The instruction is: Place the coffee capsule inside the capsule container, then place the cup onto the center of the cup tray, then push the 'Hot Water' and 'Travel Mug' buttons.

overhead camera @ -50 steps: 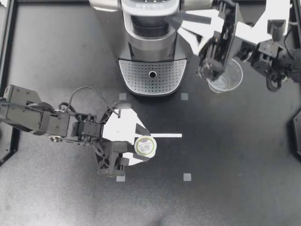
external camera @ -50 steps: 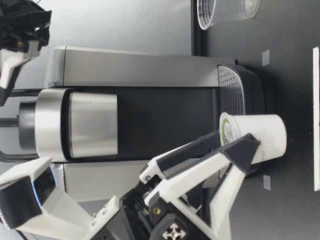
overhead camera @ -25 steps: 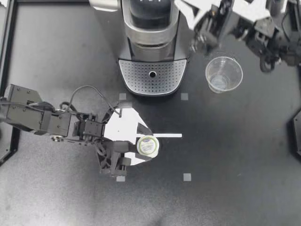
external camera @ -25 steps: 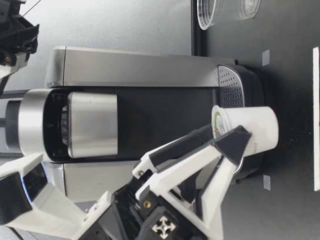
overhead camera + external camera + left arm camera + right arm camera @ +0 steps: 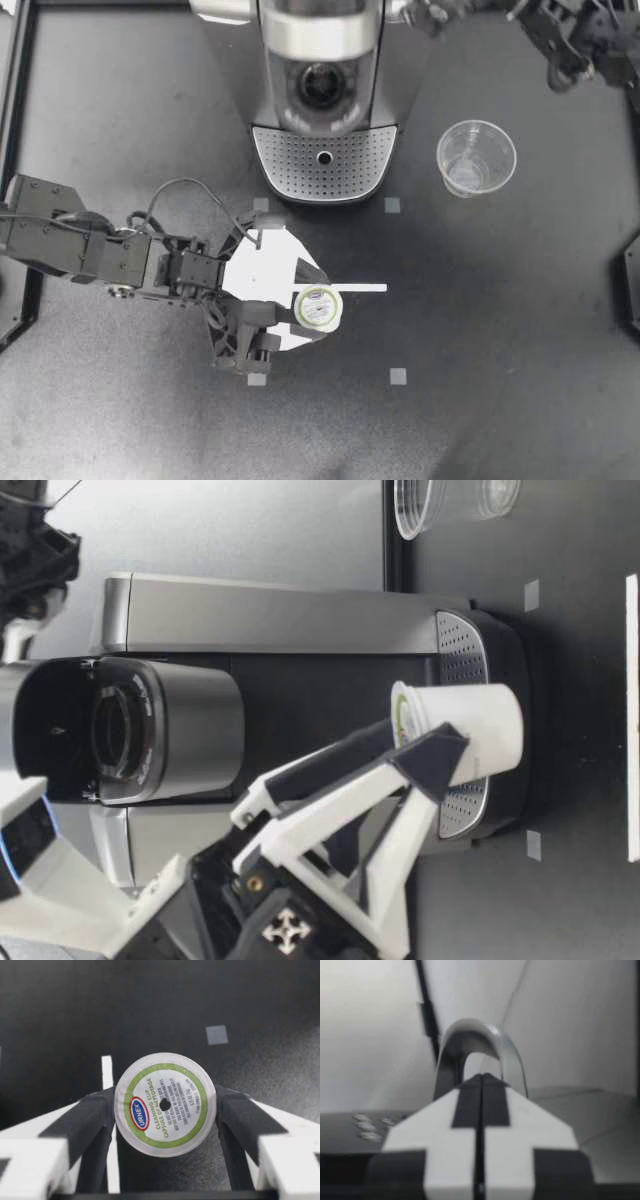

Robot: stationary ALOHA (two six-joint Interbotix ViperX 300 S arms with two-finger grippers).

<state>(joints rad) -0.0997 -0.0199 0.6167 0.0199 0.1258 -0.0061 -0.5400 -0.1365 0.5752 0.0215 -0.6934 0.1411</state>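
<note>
Top view: left gripper (image 5: 302, 305) pinches the coffee capsule (image 5: 318, 307) from two sides, foil lid up, over the white tape line (image 5: 362, 288) and well apart from the coffee machine (image 5: 325, 130). Left wrist view agrees, with both pads (image 5: 95, 1112) tight against the capsule body. Low view has the capsule clear of the table (image 5: 590, 660) and roughly upright, which looks like the right pose for dropping it straight in.

The machine's lid is open. The capsule container (image 5: 320, 88) is exposed and looks empty, though its bottom is dark. The cup tray (image 5: 324, 165) is bare. The clear cup (image 5: 476, 158) stands empty on the table beside the machine, not on the tray.

Right gripper (image 5: 428, 12) is mostly cut off at the frame edge. In the right wrist view its fingers (image 5: 455, 1125) are pressed together on nothing, with the curved metal handle (image 5: 479, 1035) just ahead. It's probably propping the lid, but I can't confirm contact.
</note>
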